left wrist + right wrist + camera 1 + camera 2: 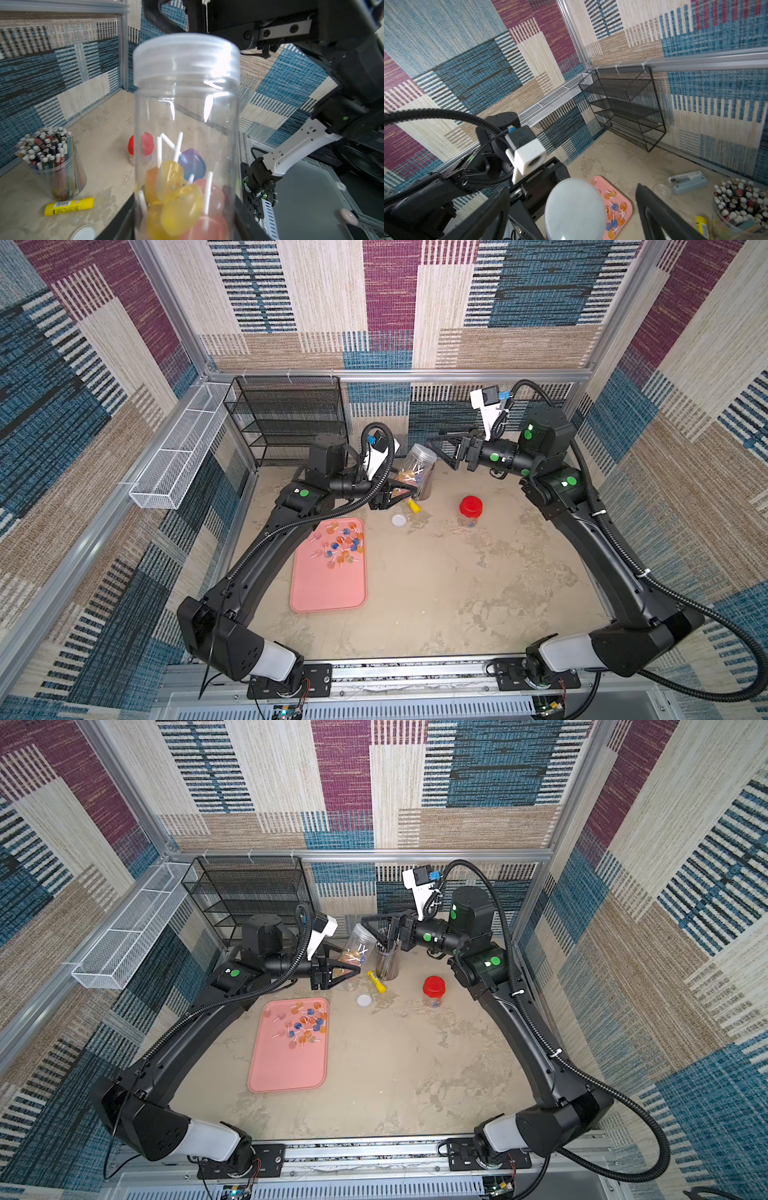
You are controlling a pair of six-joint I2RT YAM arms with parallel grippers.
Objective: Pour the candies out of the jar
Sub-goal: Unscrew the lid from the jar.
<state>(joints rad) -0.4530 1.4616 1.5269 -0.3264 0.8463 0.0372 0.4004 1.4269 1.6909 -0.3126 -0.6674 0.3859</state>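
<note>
A clear plastic jar (417, 466) (358, 946) (187, 124) is held tilted above the table at the back, with its translucent lid (186, 58) (575, 207) on. My left gripper (399, 493) (345, 971) (182, 222) is shut on the jar's lower body. Several candies (178, 199) lie inside the jar. More candies (340, 545) (305, 1023) (614, 212) lie on the pink tray (328, 593) (286, 1073). My right gripper (440, 450) (374, 930) (571, 207) is open, its fingers wide on either side of the lid with gaps.
A clear cup of pencils (386, 963) (52, 162) stands behind the jar. Beside it are a yellow glue stick (413, 506), a small white disc (399, 520) and a red-lidded jar (470, 510). A black mesh rack (286, 418) and a stapler (688, 181) sit at the back.
</note>
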